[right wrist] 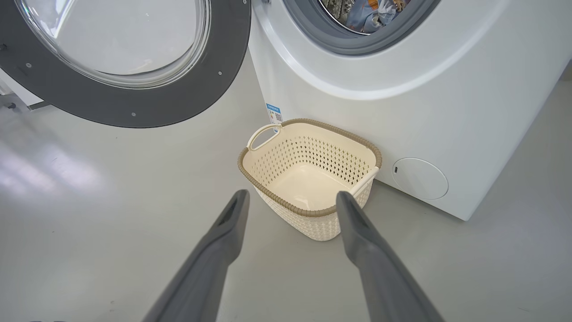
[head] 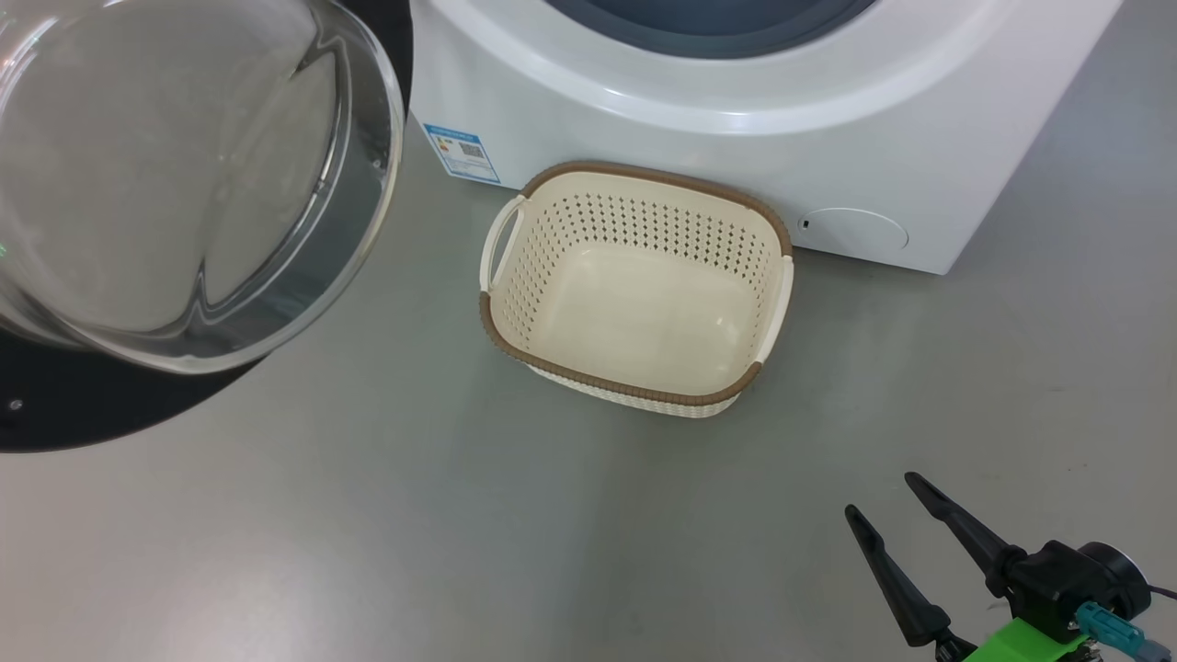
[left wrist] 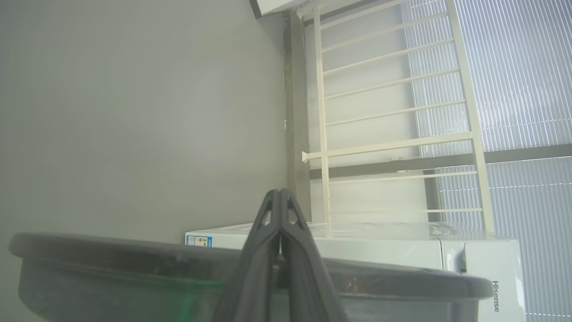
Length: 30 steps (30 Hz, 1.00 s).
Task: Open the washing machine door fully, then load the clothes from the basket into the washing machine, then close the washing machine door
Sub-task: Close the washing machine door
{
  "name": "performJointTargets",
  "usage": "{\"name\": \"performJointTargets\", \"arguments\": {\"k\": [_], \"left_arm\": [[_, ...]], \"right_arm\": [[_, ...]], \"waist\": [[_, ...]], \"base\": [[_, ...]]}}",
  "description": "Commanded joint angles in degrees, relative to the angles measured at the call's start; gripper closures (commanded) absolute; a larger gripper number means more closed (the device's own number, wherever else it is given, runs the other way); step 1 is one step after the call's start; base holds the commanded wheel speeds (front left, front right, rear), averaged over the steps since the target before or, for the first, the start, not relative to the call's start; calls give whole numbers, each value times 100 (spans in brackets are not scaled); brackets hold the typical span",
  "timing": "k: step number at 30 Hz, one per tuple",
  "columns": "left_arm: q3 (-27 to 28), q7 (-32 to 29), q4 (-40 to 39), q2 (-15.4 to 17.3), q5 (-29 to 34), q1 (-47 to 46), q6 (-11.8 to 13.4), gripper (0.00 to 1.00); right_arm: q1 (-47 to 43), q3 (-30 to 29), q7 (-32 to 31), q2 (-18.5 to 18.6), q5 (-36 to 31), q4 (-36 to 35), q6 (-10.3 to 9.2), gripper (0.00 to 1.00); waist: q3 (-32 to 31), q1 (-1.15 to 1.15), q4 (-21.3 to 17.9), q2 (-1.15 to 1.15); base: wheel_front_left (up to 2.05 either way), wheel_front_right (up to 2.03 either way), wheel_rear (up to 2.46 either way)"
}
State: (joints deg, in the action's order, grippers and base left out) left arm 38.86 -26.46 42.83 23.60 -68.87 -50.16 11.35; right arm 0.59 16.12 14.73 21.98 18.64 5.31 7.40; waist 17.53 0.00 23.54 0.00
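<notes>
A big white washing machine (head: 736, 138) fills the top of the head view, the grey-blue gasket of its opening cut off by the upper edge. The washing machine door (head: 92, 405) stands swung open at the upper left of the frame, its bulging clear glass window ringed by a wide black rim. On the grey floor (head: 368, 515), at the centre of the frame, sits the basket (head: 644, 221), upright and just in front of the machine's lower panel; its bare cream bottom shows. The right gripper (head: 881, 493) hangs at the lower right of the frame, its two dark fingers spread wide apart with nothing between them, well clear of the basket. In the left wrist view the left gripper (left wrist: 279, 192) rises from the bottom centre with its fingers pressed together, in front of the door's dark rim (whether it touches the rim cannot be told). In the right wrist view, the clothes (right wrist: 366, 11) lie inside the drum at the top edge, blue fabric with orange print. A small blue label (head: 462, 153) sits on the machine's lower front, left of the basket
</notes>
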Motion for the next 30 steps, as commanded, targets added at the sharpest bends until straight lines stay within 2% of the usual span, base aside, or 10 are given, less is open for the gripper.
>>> {"name": "performJointTargets", "arguments": {"k": [1, 12, 30], "left_arm": [[13, -80, -183, 404, -2, 148, 6, 100], [-288, -1071, -469, 213, -167, 421, 68, 100], [-737, -1938, -1146, -294, -277, 908, 46, 100]], "right_arm": [[60, 126, 27, 94, 76, -126, 9, 0], [119, 190, 27, 130, 108, -95, 9, 0], [133, 226, 27, -84, 115, -33, 9, 0]], "waist": [[6, 0, 10, 0], [-46, 0, 124, 0], [-420, 0, 155, 0]], "base": [[0, 0, 0], [0, 0, 0], [0, 0, 0]]}}
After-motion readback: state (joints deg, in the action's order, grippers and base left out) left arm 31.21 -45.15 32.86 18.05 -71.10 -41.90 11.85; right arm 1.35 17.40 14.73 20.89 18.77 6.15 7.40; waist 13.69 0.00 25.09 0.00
